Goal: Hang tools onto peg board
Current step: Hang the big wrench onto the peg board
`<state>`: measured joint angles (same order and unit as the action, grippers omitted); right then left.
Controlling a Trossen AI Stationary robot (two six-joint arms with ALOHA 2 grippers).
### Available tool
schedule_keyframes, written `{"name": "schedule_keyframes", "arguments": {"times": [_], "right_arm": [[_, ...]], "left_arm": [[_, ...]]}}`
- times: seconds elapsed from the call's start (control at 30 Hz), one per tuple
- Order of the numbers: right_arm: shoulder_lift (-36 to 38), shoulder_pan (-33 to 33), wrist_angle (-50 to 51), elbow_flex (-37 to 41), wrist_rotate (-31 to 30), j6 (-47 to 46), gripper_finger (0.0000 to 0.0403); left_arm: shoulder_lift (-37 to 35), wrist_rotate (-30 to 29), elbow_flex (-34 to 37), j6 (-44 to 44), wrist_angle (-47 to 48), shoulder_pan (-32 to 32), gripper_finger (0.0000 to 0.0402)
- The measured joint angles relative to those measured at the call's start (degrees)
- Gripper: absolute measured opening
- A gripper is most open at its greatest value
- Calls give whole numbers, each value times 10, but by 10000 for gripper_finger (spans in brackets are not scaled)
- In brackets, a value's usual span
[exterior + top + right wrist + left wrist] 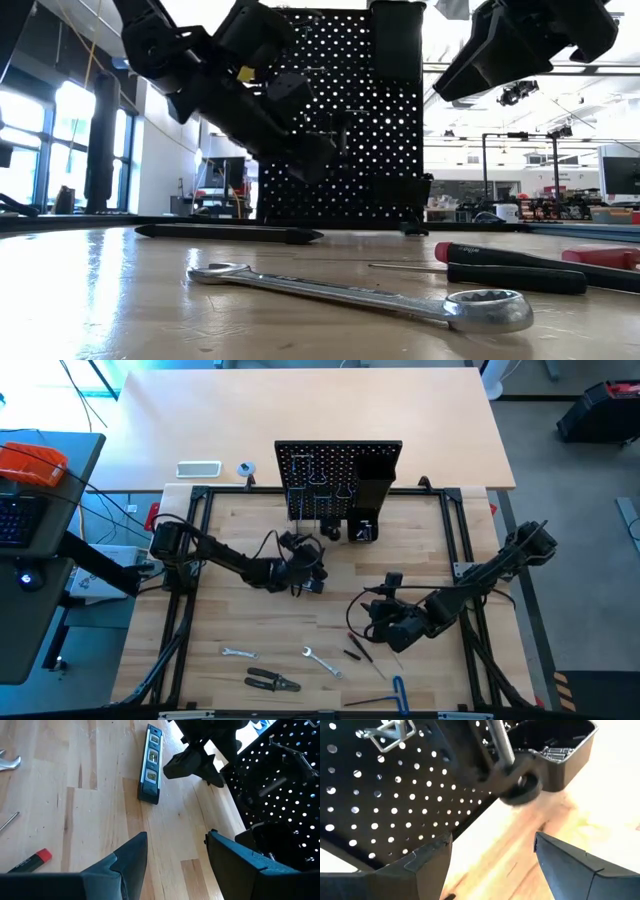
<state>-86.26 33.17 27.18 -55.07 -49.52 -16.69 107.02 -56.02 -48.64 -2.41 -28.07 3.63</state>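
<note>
The left pincer point(312, 573) hangs partly open and empty, just in front of the peg board point(338, 470), which stands upright at the far side of the counter point(250, 620). A C-clamp point(520, 785) hangs on the board right ahead of its fingers. The right pincer point(385, 622) is also partly open and holds nothing; the dark level point(150, 764) lies on the counter ahead of it. A wrench point(322, 661), pliers point(272, 680) and a blue-handled hex key point(400, 693) lie near it, toward the front edge.
</note>
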Motion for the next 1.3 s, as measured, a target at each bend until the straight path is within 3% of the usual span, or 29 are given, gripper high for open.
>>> {"name": "schedule_keyframes", "arguments": {"times": [1.3], "right_arm": [[0, 0, 0, 3, 16, -28, 199]], "left_arm": [[0, -33, 0, -35, 35, 87, 275]]}}
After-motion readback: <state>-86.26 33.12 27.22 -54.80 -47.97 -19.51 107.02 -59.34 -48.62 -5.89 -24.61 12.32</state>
